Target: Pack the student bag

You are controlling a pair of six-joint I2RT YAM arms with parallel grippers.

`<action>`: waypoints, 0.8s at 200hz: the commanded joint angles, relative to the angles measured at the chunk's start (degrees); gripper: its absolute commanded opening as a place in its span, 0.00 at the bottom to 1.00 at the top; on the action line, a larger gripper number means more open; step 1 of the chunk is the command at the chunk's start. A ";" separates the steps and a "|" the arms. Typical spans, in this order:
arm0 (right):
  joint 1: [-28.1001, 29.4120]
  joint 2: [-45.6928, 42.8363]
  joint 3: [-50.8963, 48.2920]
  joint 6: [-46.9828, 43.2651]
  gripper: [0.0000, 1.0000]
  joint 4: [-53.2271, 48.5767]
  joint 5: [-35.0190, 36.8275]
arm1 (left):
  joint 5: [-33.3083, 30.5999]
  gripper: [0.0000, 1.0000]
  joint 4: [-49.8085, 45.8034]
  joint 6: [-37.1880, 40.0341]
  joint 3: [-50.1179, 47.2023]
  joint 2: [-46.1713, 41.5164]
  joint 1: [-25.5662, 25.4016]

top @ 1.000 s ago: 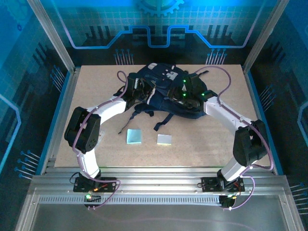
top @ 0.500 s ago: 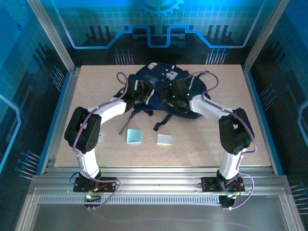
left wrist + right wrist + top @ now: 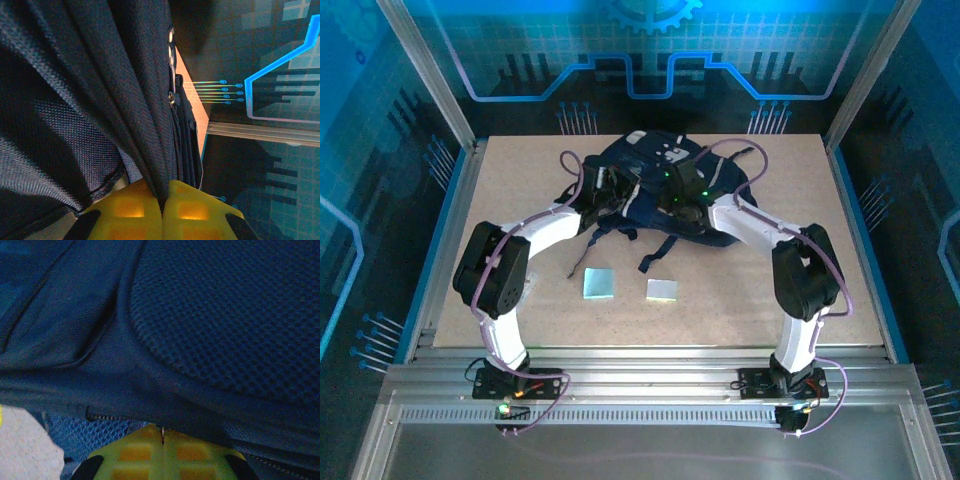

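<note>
Two arms reach up from the bottom of the top view and meet over the bag [image 3: 660,160], which lies on the desk [image 3: 770,280] in the upper middle of the frame, dark navy with pale patches near its upper edge. At the bag's left side sits the left claw [image 3: 610,190]; the right claw [image 3: 682,195] rests on the middle of the bag, just right of the other, the two close together but apart. Seen from the left wrist, the left claw [image 3: 162,200] has its yellow fingers [image 3: 130,207] pressed together at the bottom of the frame, with a fold of the bag [image 3: 75,100] gripped between them and rising up the frame as ribbed navy cloth. Seen from the right wrist, the right claw [image 3: 162,437] is also closed, its yellow fingers [image 3: 192,452] meeting at a thin seam at the bottom centre. The edge of the bag [image 3: 225,315] lies right across their tips, but I cannot tell whether any cloth is caught between them. Mesh fabric covers the upper right of that view. Below the bag in the top view a black strap [image 3: 653,260] trails toward the lower part of the frame, and further down lie a left square [image 3: 598,284] and a right square [image 3: 662,290], the left pale blue, the right whitish-grey, both flat, side by side and not touching.
</note>
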 commanded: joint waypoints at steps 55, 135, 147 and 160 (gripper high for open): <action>-7.70 -5.60 -2.92 -19.37 0.00 -8.31 -15.29 | 2.31 0.00 2.38 4.22 3.14 -3.28 3.87; -14.17 -6.36 -5.81 -23.93 0.00 -11.17 -26.08 | 2.73 0.00 -0.22 5.76 5.16 -2.99 4.31; -13.85 -6.81 -6.31 -21.99 0.02 -9.68 -27.10 | 2.94 0.00 -0.27 5.54 5.08 -2.98 4.29; -13.04 -7.81 -6.99 -18.71 0.15 -7.72 -26.88 | 2.94 0.00 -0.12 5.36 4.67 -3.43 4.10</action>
